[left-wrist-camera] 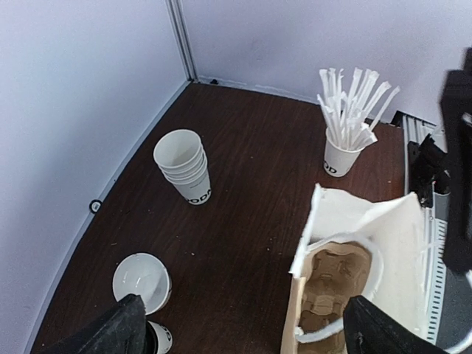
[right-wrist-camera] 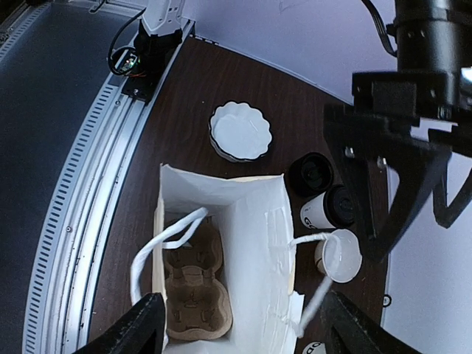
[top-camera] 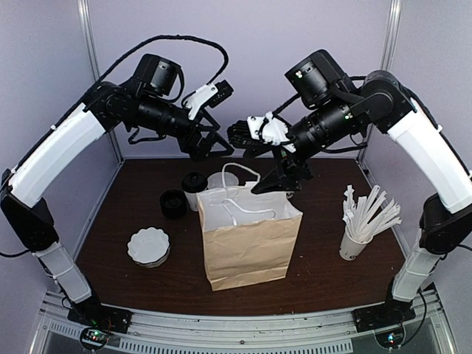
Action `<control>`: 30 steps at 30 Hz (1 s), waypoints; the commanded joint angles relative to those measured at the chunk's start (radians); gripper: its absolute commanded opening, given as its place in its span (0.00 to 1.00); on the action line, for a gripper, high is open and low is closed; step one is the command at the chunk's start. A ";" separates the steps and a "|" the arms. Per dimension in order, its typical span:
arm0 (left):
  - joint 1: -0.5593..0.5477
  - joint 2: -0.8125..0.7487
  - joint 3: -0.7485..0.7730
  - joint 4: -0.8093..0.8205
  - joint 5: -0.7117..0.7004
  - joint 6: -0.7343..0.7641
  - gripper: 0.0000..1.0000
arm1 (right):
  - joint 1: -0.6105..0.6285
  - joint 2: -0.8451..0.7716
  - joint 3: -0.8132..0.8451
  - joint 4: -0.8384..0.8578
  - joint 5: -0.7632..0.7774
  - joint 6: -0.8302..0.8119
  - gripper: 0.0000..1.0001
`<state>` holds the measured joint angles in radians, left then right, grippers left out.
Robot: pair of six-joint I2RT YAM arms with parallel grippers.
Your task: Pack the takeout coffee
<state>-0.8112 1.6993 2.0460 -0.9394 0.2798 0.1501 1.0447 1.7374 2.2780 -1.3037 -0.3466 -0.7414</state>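
Left end effector (left-wrist-camera: 240,328) and right end effector (right-wrist-camera: 247,324) hang spread and empty over the open paper bag (top-camera: 247,243). The lidded coffee cup (top-camera: 194,190) stands on the bench (top-camera: 317,273) just behind the bag (beside spare lids (top-camera: 173,203)). A skewed pinch could tip it, or a finger could snag a handle.

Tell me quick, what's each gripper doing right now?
Left gripper: open, holding nothing.
Right gripper: open, holding nothing, above the paper bag.
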 commanded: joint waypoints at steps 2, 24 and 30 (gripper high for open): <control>0.005 -0.133 -0.057 -0.052 0.132 0.042 0.98 | -0.038 -0.091 0.003 -0.097 -0.152 -0.021 0.76; -0.040 -0.020 -0.172 0.063 0.169 0.133 0.50 | 0.058 -0.149 -0.382 0.090 0.025 0.050 0.50; -0.040 -0.011 -0.106 0.095 0.154 0.108 0.00 | 0.057 -0.135 -0.296 0.119 0.087 0.071 0.00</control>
<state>-0.8509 1.7111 1.8935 -0.9119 0.4164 0.2718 1.1011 1.5963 1.9064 -1.2350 -0.3294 -0.6930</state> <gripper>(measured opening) 0.019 0.018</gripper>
